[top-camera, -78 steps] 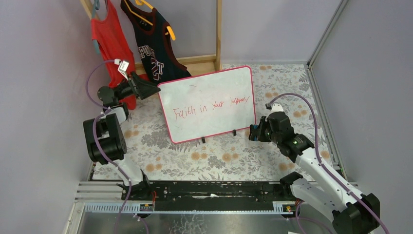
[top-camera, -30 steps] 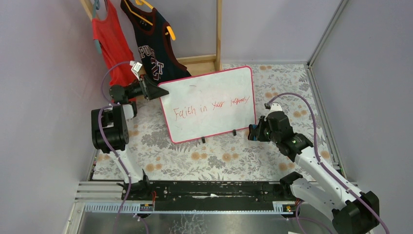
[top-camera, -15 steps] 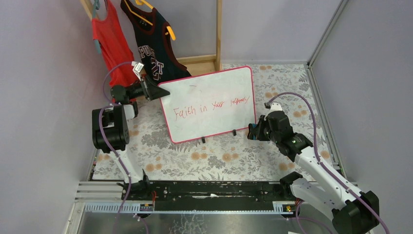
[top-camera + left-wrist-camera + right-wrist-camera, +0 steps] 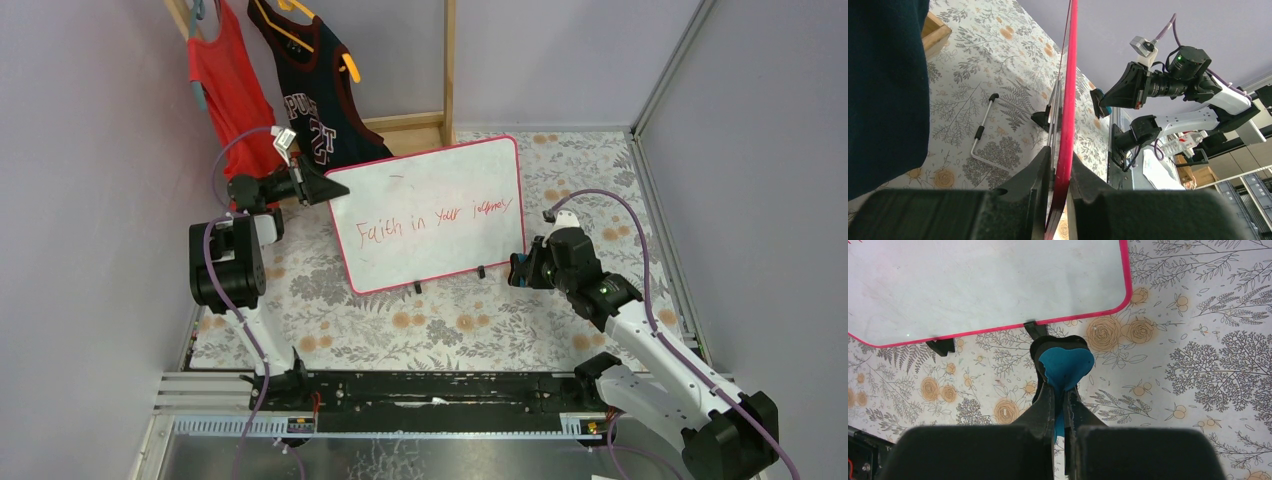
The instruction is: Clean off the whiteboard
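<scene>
The whiteboard (image 4: 430, 215) stands tilted on small black feet in the middle of the floral table, with red handwriting (image 4: 432, 216) across its face. My left gripper (image 4: 322, 188) is at the board's upper left corner. In the left wrist view its jaws (image 4: 1059, 155) are shut on the pink-red frame (image 4: 1068, 100), one finger on each side. My right gripper (image 4: 515, 270) hovers just off the board's lower right corner, shut on a blue and black eraser pad (image 4: 1065, 365). In the right wrist view the pad sits below the board's bottom edge (image 4: 998, 327), near a black foot (image 4: 1036, 329).
A red shirt (image 4: 225, 90) and a dark jersey (image 4: 315, 100) hang on a wooden rack (image 4: 449, 70) behind the board's left part. A bent white metal rod (image 4: 980, 135) lies on the table behind the board. Grey walls close in left, back and right.
My left gripper has closed onto the board's frame at the upper left corner, after moving down and right to it. The right arm and eraser have hardly moved.
</scene>
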Available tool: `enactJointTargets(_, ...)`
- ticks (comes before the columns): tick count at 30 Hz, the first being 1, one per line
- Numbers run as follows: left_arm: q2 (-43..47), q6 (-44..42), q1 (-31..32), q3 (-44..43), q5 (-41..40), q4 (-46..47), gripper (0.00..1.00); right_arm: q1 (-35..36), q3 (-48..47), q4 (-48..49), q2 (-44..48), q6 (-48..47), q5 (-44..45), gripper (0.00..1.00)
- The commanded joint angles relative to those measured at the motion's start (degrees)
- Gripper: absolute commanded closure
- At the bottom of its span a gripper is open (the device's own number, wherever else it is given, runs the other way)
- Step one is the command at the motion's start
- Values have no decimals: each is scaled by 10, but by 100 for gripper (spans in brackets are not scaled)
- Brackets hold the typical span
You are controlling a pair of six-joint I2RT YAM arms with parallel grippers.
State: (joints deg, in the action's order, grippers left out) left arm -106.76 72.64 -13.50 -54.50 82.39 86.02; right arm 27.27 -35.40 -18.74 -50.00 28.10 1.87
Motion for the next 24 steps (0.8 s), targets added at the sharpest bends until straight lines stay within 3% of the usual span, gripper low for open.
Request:
enactJointTargets(1,-4,0,3,2,15,51,87,5,-6,19,6,2,-3,100)
enactJointTargets(13,-13,-1,2,2,21,53,100,5,-12,21,-2,-5,4,100)
enactJointTargets(24,-8,-8,1,8,34,54,100,6,-53,53,-59,-39,37,100)
